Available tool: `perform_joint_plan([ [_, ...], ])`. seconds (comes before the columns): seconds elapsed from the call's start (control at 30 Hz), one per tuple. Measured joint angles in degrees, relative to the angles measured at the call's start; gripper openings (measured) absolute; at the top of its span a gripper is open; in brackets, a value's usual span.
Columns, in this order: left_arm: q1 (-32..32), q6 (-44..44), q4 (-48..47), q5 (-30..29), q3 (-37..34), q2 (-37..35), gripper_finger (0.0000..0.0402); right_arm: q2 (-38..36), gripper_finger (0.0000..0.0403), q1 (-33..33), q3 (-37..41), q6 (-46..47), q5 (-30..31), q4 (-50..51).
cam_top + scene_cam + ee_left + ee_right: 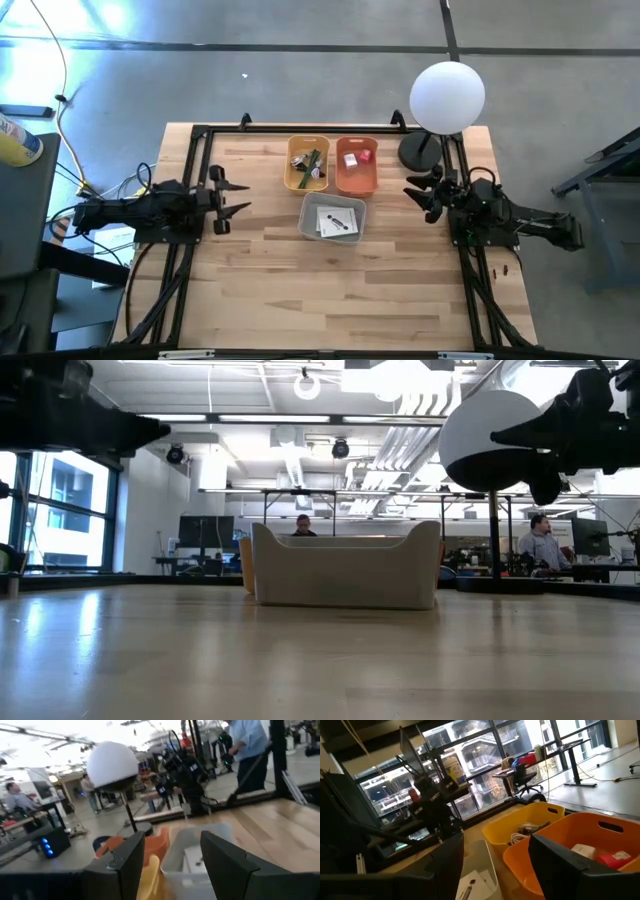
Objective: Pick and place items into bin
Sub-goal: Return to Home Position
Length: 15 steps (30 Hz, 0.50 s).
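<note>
Three small bins stand at the table's far middle. The yellow bin (307,163) holds the green-handled tool and small dark and silver bits. Red and white cubes lie in the orange bin (356,165). The grey bin (333,219), nearest me, holds two white flat packets with dark marks. My left gripper (236,196) hovers open at the table's left, pointing at the bins. On the right side, my right gripper (418,192) hangs open, pointing left at them. In the right wrist view the orange bin (580,855) and yellow bin (525,827) show beyond the fingers.
A lamp with a white globe (447,96) and dark base (418,152) stands at the table's far right corner, close behind the right gripper. A black frame (200,135) runs along the table's edges. Bare wood (330,290) stretches toward the near edge. People show in the room beyond.
</note>
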<state>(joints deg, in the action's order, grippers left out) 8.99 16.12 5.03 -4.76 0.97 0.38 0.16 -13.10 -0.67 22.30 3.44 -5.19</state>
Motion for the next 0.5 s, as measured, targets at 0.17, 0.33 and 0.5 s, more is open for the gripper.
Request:
perform_joint_plan([
  [0.17, 0.0, -1.6, -5.1, 2.2, 0.0, 0.0, 0.0182, 0.0, 0.0217, 0.0, 0.0, 0.8, -2.5, 2.3],
  [0.33, 0.0, -0.9, -5.2, 4.0, 0.0, 0.0, 0.0182, 0.0, 0.0214, 0.2, -0.1, 1.9, -4.2, 4.2],
  [0.5, 0.0, -1.1, -5.0, 3.5, 0.0, 0.0, 0.0182, 0.0, 0.0209, 4.0, 0.1, 2.6, 0.7, 3.1],
])
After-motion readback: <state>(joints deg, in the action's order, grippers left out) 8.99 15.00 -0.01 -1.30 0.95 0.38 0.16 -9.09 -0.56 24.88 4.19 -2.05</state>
